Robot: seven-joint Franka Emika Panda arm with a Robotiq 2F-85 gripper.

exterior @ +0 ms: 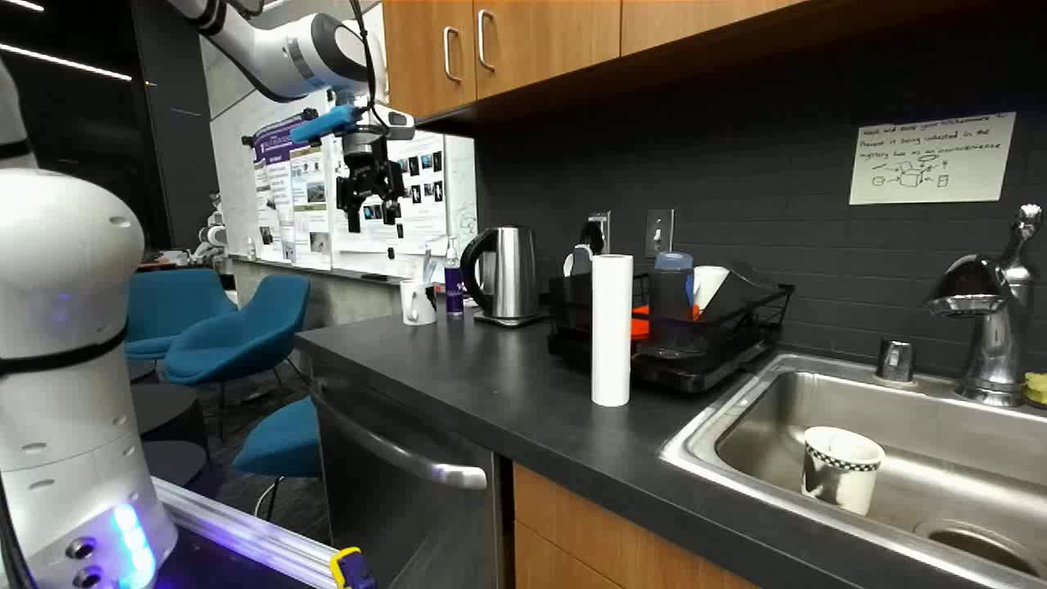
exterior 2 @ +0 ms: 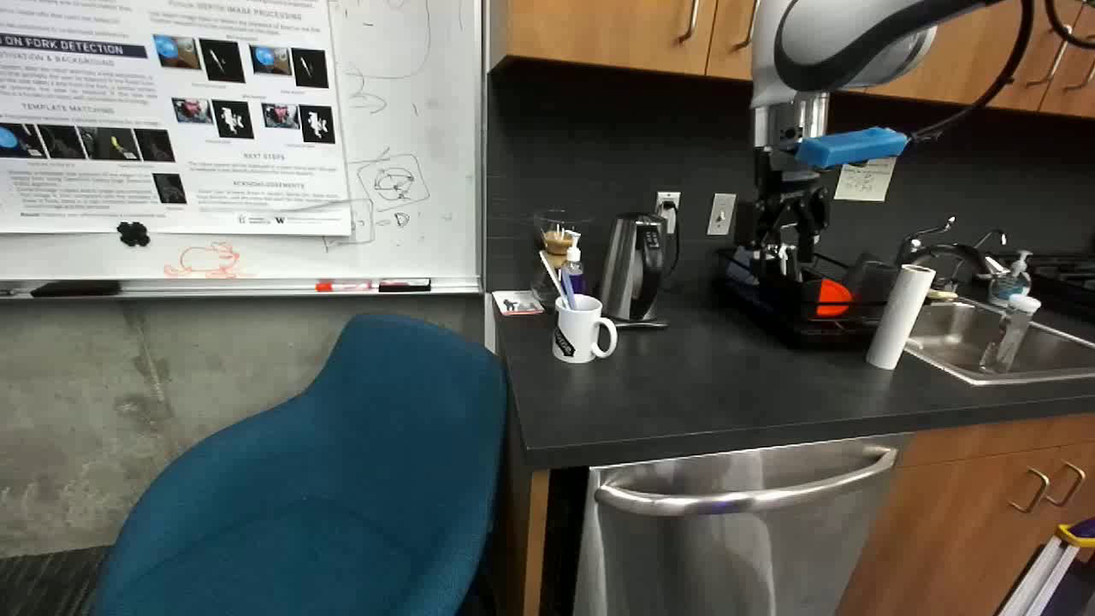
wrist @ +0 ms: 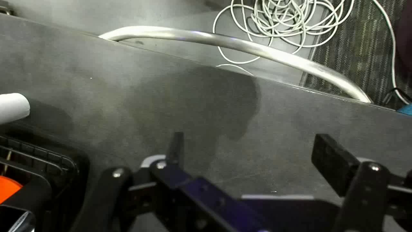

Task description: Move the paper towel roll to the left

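Gripper (wrist: 251, 149) is hanging above the dark countertop (wrist: 106, 96), fingers (wrist: 334, 164) standing wide apart; bare counter is showing between them in the wrist view. Paper towel roll (exterior: 612, 331) is standing upright on the counter, just in front of the black dish rack (exterior: 679, 372) and near the sink (exterior: 695, 442). Roll and gripper are sitting well apart; wrist view is catching only part of the roll, at its left edge. Steel kettle (exterior: 517, 278) is sitting on the rack's far side from the sink, white mug (exterior 2: 575, 329) standing near it. Checker-rimmed cup (exterior: 842, 470) is sitting in the basin.
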